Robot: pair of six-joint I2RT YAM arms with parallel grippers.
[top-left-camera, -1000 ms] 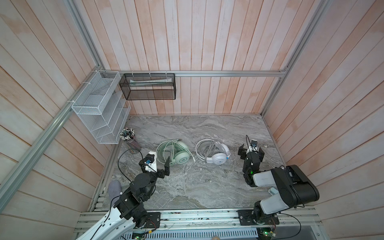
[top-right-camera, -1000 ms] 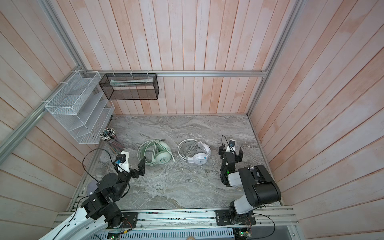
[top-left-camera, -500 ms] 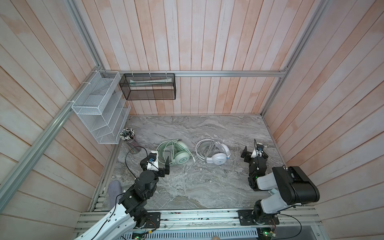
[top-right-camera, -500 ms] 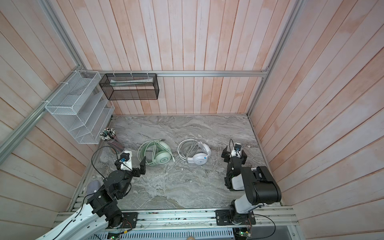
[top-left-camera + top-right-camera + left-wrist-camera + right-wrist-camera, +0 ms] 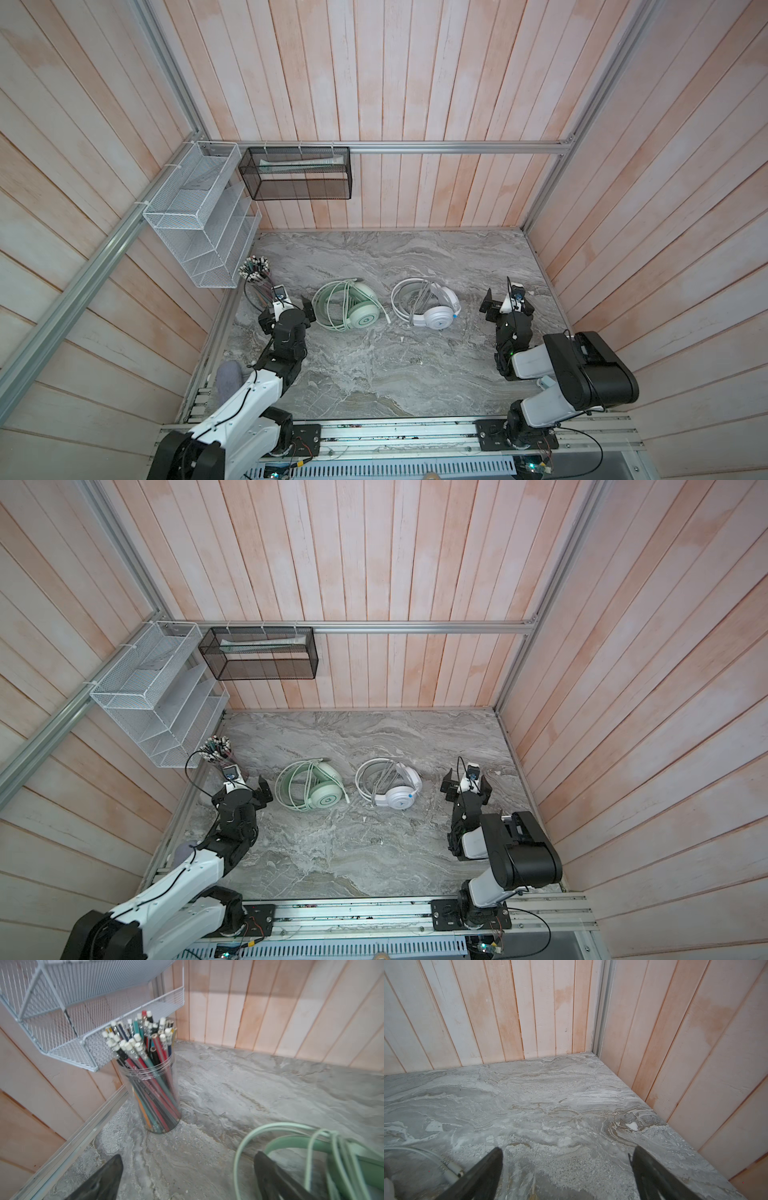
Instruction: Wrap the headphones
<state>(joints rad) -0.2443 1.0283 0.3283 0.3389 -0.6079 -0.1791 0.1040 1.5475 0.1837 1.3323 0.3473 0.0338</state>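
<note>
Headphones [image 5: 326,798] rest on the table [image 5: 374,374]: mint headset [image 5: 363,318] beside the left gripper [image 5: 187,1159], white headset [image 5: 436,320] near the right gripper [image 5: 566,1153]; both jaws released, empty.

Mint green headset [image 5: 347,305] lies flat, one earcup's outer face up, with its cable looped in loose coils over the headband. Its nearest coil [image 5: 239,1155] is just beside a finger [image 5: 308,309] of the left gripper [image 5: 286,313]; contact cannot be told.

White headset [image 5: 426,305] lies flat with its cable gathered inside the headband, apart from the fingers [image 5: 487,301] of the right gripper [image 5: 508,307]. Its plug [image 5: 450,1169] lies near one finger.
</note>
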